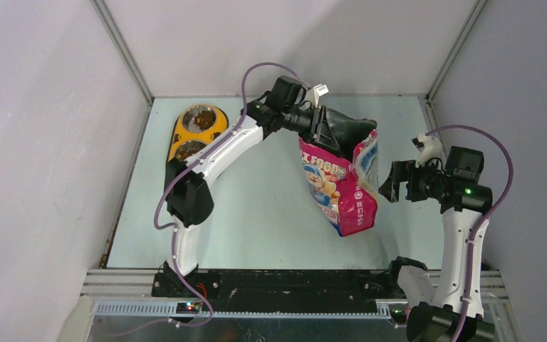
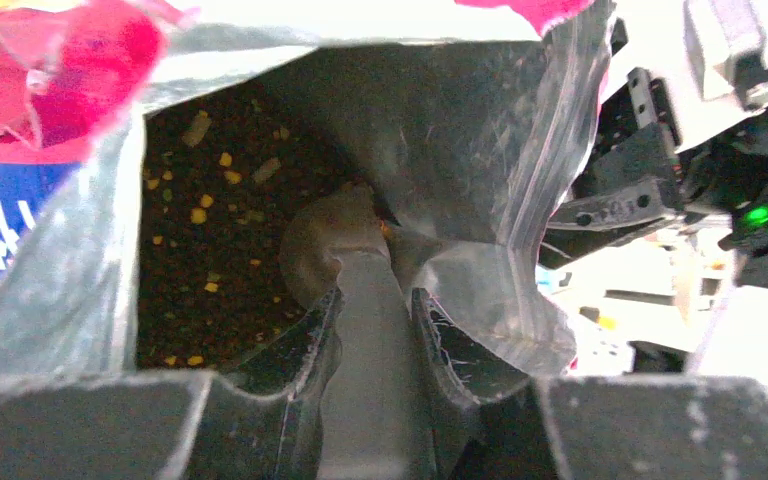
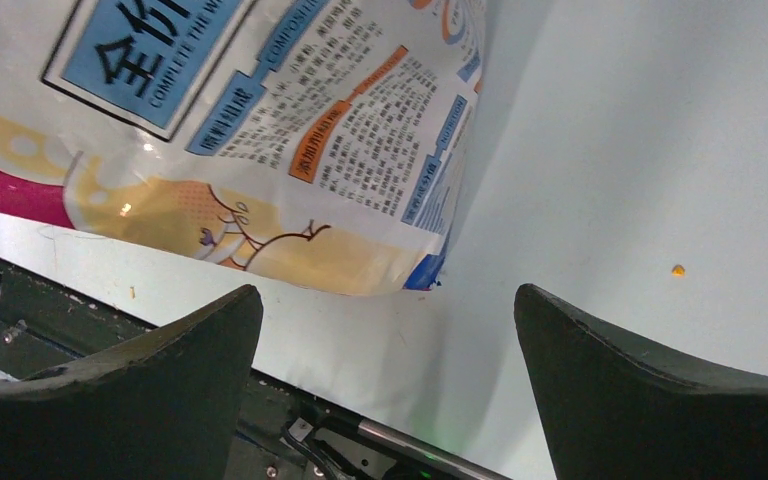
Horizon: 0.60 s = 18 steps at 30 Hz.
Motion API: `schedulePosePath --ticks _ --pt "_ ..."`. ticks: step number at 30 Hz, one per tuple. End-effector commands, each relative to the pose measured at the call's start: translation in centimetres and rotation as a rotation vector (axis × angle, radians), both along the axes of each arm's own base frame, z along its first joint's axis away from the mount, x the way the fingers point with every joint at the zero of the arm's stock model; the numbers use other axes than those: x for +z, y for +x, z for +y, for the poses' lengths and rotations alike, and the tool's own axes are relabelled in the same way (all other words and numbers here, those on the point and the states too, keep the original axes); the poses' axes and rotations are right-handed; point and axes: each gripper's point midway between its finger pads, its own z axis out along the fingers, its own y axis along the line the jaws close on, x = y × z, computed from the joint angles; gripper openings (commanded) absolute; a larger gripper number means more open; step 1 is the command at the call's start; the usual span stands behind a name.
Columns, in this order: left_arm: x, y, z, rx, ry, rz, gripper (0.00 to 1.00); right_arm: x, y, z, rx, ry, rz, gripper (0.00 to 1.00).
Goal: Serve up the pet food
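The pink and blue cartoon bag point(image 1: 342, 189) stands open in the middle of the table. Inside it, in the left wrist view, lies the pet food point(image 2: 215, 260), a dark brown heap with yellow bits. My left gripper point(image 1: 320, 125) reaches into the bag's mouth from the upper left. It point(image 2: 375, 300) is shut on the handle of a grey plastic scoop point(image 2: 332, 240), whose bowl rests down at the kibble. My right gripper point(image 1: 392, 182) hangs open just right of the bag, touching nothing. In its own view the right gripper point(image 3: 388, 295) has only the table between its fingers, with the bag's printed back point(image 3: 260, 130) above.
An orange feeder point(image 1: 178, 135) with two steel bowls sits at the far left of the table, behind the left arm. One stray pellet point(image 3: 678, 270) lies on the table near the right gripper. Grey walls close in on three sides.
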Motion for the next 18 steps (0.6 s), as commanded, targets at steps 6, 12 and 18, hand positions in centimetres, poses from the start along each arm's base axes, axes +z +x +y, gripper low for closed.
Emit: schedulePosePath --ticks 6,12,18 --pt "6.8 1.2 3.0 0.05 -0.216 0.153 0.0 -0.7 0.3 -1.8 0.002 -0.101 0.024 1.0" --pt "9.3 3.6 4.6 0.105 -0.275 0.128 0.0 -1.1 0.5 -2.8 -0.007 -0.146 0.053 1.0" --pt "9.9 4.3 6.1 0.141 -0.296 0.133 0.0 -1.2 0.8 -3.0 -0.009 -0.146 0.063 1.0"
